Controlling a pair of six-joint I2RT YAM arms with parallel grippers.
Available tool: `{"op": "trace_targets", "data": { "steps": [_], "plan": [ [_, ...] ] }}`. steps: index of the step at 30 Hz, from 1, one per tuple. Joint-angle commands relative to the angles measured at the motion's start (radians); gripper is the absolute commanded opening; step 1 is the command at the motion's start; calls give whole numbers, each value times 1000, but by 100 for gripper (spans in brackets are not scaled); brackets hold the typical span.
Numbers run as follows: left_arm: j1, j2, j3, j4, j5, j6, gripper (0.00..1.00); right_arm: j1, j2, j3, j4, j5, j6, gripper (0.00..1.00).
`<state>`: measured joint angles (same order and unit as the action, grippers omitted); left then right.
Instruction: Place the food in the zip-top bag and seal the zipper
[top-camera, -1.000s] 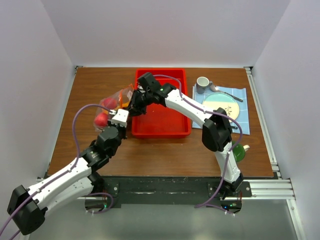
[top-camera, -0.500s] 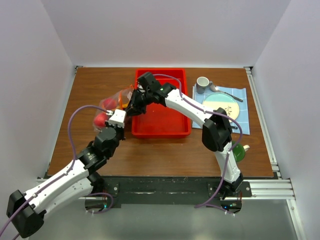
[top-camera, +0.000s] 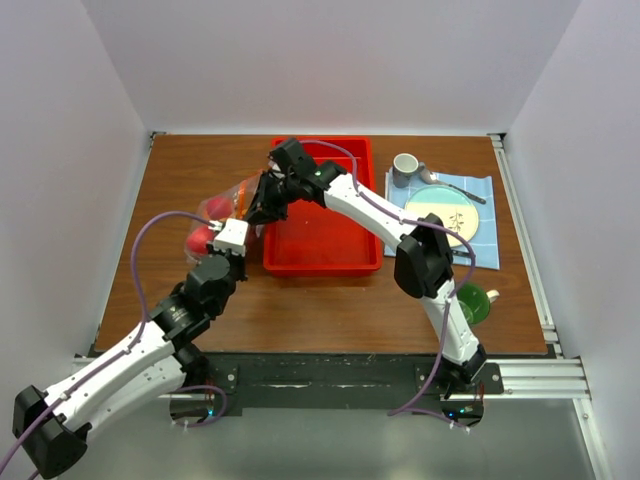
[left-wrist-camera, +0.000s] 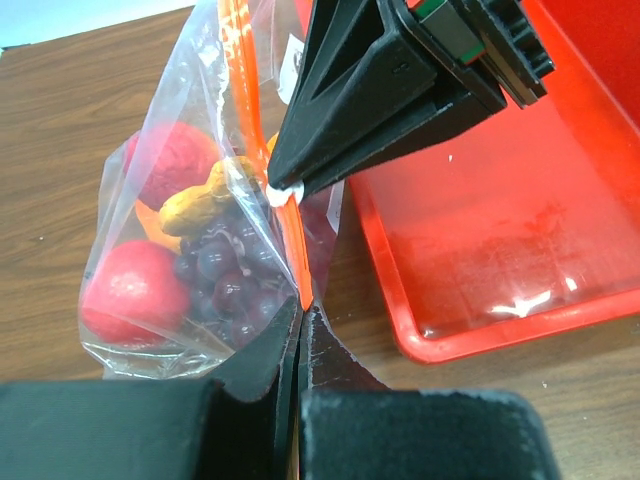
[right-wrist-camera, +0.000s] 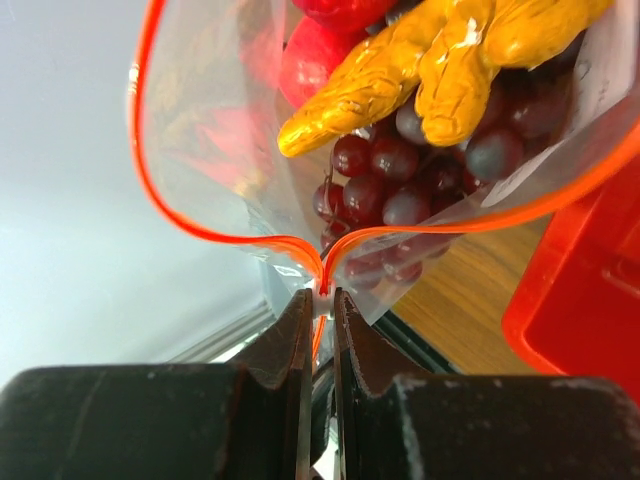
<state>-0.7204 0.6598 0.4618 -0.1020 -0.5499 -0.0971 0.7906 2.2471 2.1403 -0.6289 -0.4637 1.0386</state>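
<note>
- zip-top bag (left-wrist-camera: 195, 90): on the far-left worktop (left-wrist-camera: 90, 90), just left of red tray (left-wrist-camera: 480, 230); probably limp, crinkly, slippery film.
- food (left-wrist-camera: 215, 270): inside the bag, seemingly light.
- zipper (left-wrist-camera: 238, 60): stiffest edge, likely the best hold; mouth partly gaping.
- left hand (left-wrist-camera: 298, 325): clamped on near zipper end.
- right hand (right-wrist-camera: 320, 300): pinching zipper farther along.

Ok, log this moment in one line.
food: in bag | left jaws: shut on zipper | right jaws: shut on zipper | zipper: partly unsealed
</note>
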Motion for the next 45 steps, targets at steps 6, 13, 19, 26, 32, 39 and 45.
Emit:
{"op": "trace_targets", "data": {
  "steps": [6, 13, 19, 26, 32, 39, 45],
  "plan": [
    [-5, -9, 64, 22, -24, -32, 0, -33, -38, 27, 74, 79, -31, 0],
    [-4, 72, 129, 25, -54, -30, 48, 4, -78, -10, 75, 73, -28, 0],
    [-4, 129, 161, 36, -76, -7, 50, 19, -84, -13, 69, 74, -26, 0],
    [-4, 205, 205, 35, -128, -6, 49, 19, -101, -10, 57, 83, -31, 0],
    [-2, 251, 219, 7, -156, -19, 38, 19, -107, -11, 55, 83, -32, 0],
    [-2, 247, 212, -13, -162, -46, 38, 19, -104, 3, 57, 77, -31, 0],
    [-1, 259, 204, 2, -171, -55, 38, 19, -112, 0, 60, 76, -28, 0]
  ]
}}
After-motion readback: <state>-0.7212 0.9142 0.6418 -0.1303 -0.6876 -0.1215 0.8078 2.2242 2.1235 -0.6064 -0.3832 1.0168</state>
